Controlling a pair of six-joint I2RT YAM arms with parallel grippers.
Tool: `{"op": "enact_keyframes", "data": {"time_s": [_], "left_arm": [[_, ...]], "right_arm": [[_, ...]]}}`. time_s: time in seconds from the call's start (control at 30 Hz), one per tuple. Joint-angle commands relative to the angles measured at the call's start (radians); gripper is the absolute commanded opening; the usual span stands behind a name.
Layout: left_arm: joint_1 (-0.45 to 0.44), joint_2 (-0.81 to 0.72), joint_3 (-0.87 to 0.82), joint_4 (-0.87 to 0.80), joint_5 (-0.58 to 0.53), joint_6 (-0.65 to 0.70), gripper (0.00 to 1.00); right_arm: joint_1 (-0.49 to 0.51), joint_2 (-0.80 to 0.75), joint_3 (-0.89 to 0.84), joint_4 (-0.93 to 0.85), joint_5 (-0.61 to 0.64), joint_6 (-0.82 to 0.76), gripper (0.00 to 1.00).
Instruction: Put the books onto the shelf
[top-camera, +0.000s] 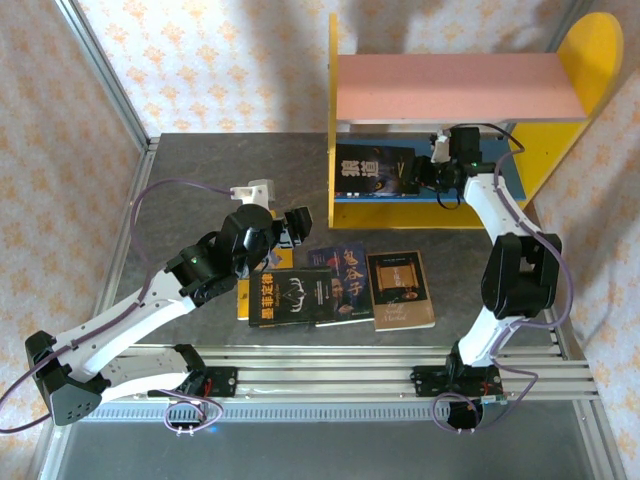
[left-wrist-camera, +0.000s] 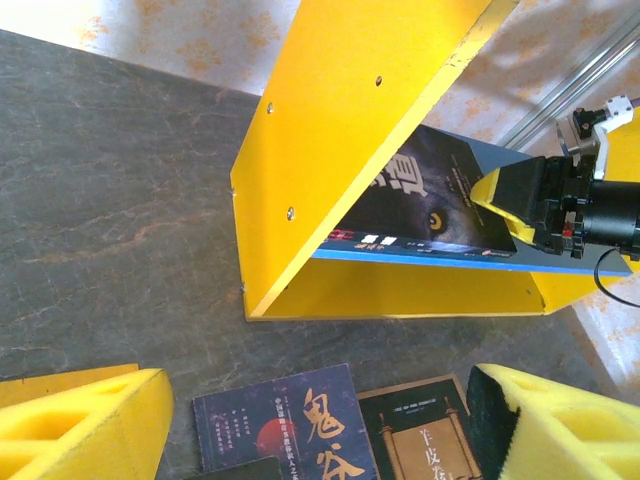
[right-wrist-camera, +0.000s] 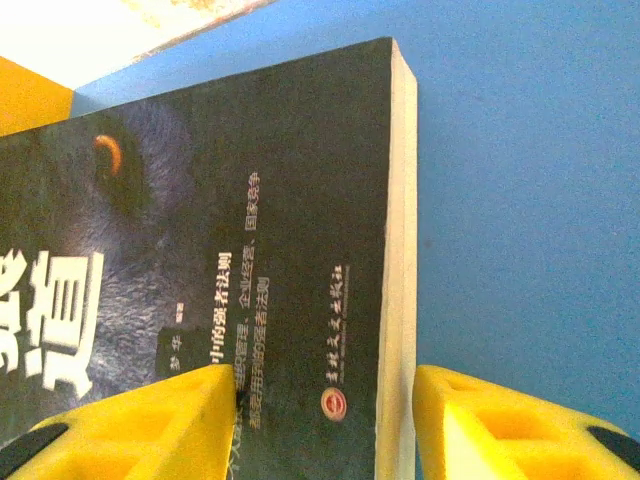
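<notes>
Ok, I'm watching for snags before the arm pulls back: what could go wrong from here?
The right gripper straddles the edge of the wolf-cover book on the blue lower board; backing out skewed could drag it off. The left gripper hangs open behind the dark blue book, which the black book overlaps; lifting one may shift the other.

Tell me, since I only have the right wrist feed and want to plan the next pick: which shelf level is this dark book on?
Observer: The dark book lies on the blue lower board, beneath the pink upper board.
Operator: Any books left on the table?
Observer: A yellow book, a black book, a blue book and a brown book lie in front of the shelf.
Operator: Where's the left gripper?
Observer: The left gripper is open, just behind those books, facing the shelf.
</notes>
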Motion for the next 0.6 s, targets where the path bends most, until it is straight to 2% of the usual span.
{"op": "enact_keyframes", "data": {"time_s": [0.0, 0.2, 0.57], "left_arm": [[0.007, -0.006, -0.014, 0.029, -0.004, 0.007, 0.78], [0.007, -0.012, -0.018, 0.029, -0.005, 0.006, 0.78], [0.007, -0.007, -0.015, 0.036, 0.000, 0.006, 0.78]], "right_arm": [[0.003, -0.063, -0.029, -0.010, 0.046, 0.000, 0.49], [0.003, -0.102, -0.062, -0.009, 0.066, 0.007, 0.48], [0.003, -0.089, -0.053, -0.010, 0.007, 0.006, 0.46]]}}
